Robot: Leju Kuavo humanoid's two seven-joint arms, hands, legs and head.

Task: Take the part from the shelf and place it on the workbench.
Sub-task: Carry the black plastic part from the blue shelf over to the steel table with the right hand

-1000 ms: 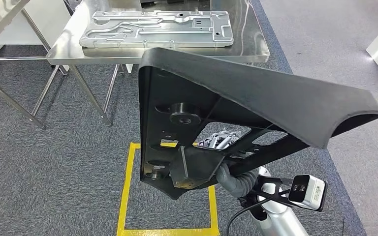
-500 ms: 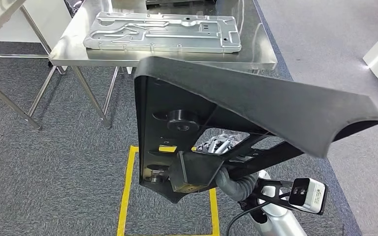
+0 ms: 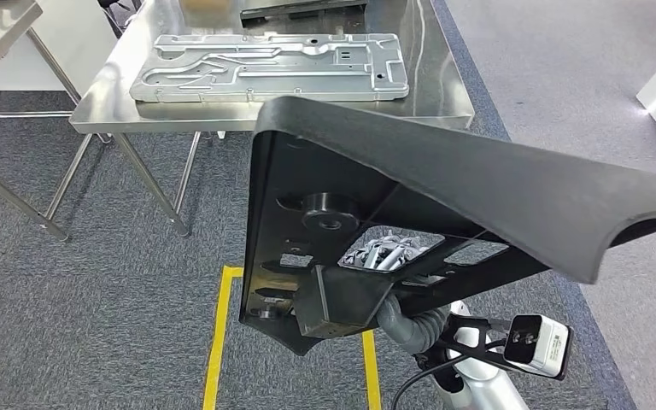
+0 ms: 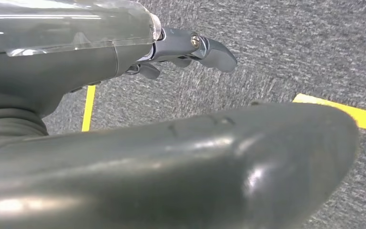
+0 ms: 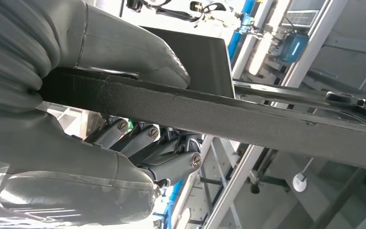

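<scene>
A large black moulded part (image 3: pixel 478 179) with a curved rim and several cut-outs hangs in front of me, tilted, above the carpet. My right hand (image 3: pixel 390 254) grips it from beneath, and its pale fingers show through one cut-out. In the right wrist view the thumb (image 5: pixel 124 43) presses one face of the part's flat edge (image 5: pixel 248 119), with the fingers (image 5: pixel 167 152) on the other face. The steel workbench (image 3: pixel 444 94) stands ahead, beyond the part. My left hand (image 4: pixel 186 47) hangs over the carpet with nothing in it, fingers apart.
A flat silver metal plate (image 3: pixel 273 64) lies across the workbench, and a dark item (image 3: pixel 303 8) sits at its far edge. Another steel table (image 3: pixel 0 21) stands at the left. Yellow tape (image 3: pixel 218 333) marks a square on the carpet below.
The whole view has shifted a little, so the camera moved: the workbench now lies slightly further left in the picture. My right hand still grips the part the same way.
</scene>
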